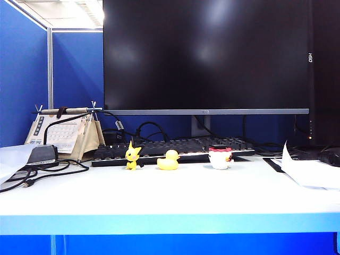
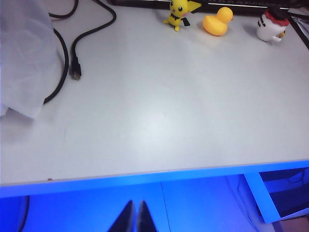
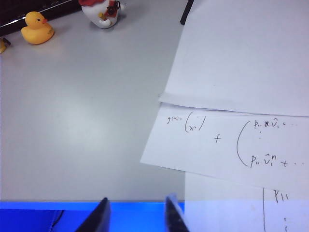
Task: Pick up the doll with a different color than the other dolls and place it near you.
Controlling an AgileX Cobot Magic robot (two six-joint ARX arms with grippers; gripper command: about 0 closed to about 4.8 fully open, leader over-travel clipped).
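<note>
The white doll's point(image 3: 101, 12) cap is cut off in the right wrist view.

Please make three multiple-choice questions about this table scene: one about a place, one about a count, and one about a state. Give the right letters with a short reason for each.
1. In the exterior view, where does the white doll stand in the row of dolls?
A. right end
B. middle
C. left end

2. How many dolls are yellow?
A. one
B. two
C. three

3. How is the left gripper?
A. shut, empty
B. shut on a duck
C. wide open

Answers:
1 A: it stands to the right of the rubber duck and the pointy-eared figure.
2 B: only the duck and the pointy-eared figure are yellow.
3 A: its fingertips meet over the near table edge, far from the dolls. The right gripper, also at that edge, shows a gap.
</note>
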